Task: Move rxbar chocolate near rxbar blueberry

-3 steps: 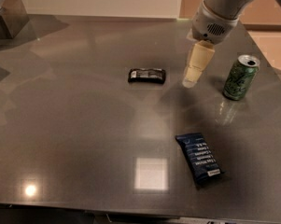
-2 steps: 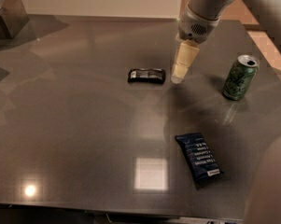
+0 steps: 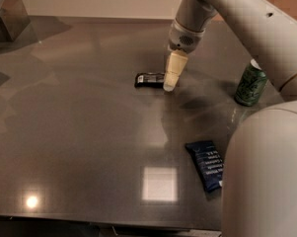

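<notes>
Rxbar chocolate [image 3: 149, 79] lies flat, just left of gripper [image 3: 168, 86] tip. Table [image 3: 79, 132] underneath. Arm [image 3: 237, 14] slants down from upper right, gripper approx. vertical; grip state unclear. Rxbar blueberry [image 3: 207, 164] well below-right. Green can [image 3: 250, 83] upright, right.

arm shell [image 3: 246, 19]: smooth, matte tube in pale grey-white, broad along its whole visible length.
shell marks: two small dark round holes on its upper side, like recessed screws.
wrist [image 3: 191, 19]: rounded grey cylinder, narrower than the arm shell; a lighter collar at its lower end bears a small patch of dark dots.
claw [image 3: 168, 85]: cream-yellow, narrowing to a blunt pale tip; it sits in the upper middle of the view, low over the dark surface [image 3: 89, 132].
near shell [image 3: 266, 177]: large rounded pale grey form in the lower right corner, plain and unmarked.
seam [image 3: 292, 80]: thin tan line edging the curved joint above the near shell.
</notes>
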